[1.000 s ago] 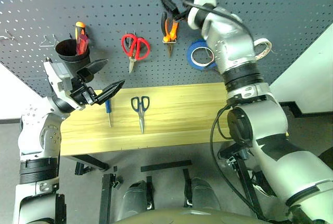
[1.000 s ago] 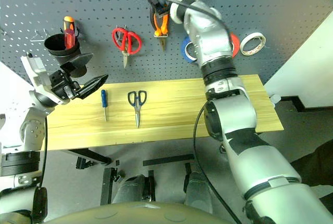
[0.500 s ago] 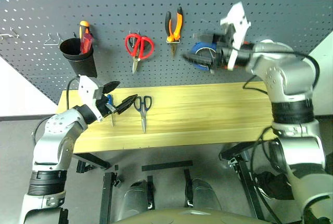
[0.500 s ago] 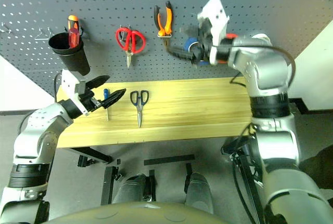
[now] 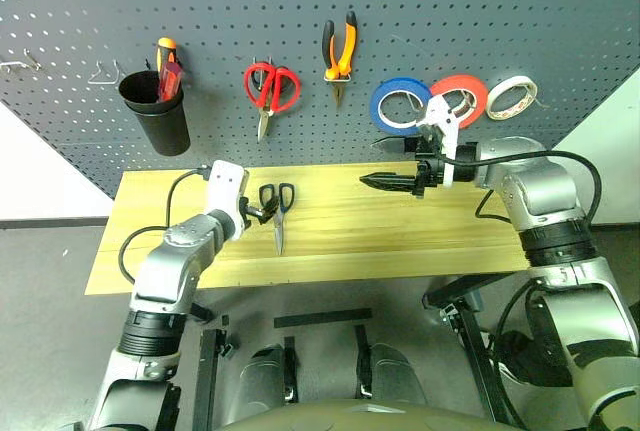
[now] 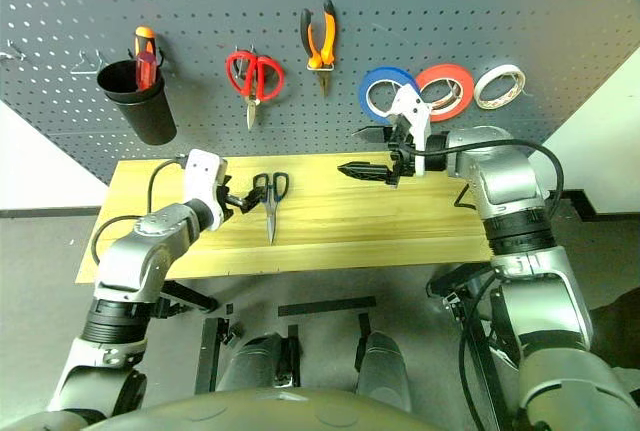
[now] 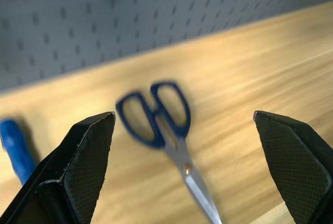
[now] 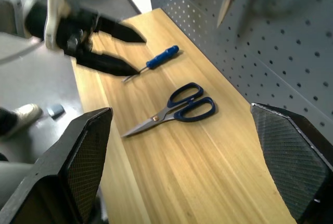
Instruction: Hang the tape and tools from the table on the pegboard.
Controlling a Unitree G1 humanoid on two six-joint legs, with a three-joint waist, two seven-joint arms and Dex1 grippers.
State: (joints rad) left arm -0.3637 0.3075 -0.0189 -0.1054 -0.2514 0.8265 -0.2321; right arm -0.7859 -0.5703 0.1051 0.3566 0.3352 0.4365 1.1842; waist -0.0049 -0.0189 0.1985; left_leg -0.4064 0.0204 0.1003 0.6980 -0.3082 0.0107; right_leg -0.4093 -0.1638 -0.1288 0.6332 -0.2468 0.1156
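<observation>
Dark-handled steel scissors [image 5: 275, 213] and a blue-handled screwdriver [image 8: 156, 61] lie on the pale, grained wood table [image 5: 400, 236]. The glossy blue tape [image 5: 400, 105] and orange-black pliers [image 5: 338, 51] hang on the perforated grey pegboard [image 5: 500, 11]. The left claw [image 7: 184, 169], spread wide, frames the scissors; the right claw [image 5: 385, 161] is open, empty.

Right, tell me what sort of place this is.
Probably a workshop or tool bench. A wide dark grey perforated pegboard carries red-handled scissors, orange-and-black pliers and rings of tape, above a long light yellowish wooden table where dark-blue-handled scissors lie.
</observation>
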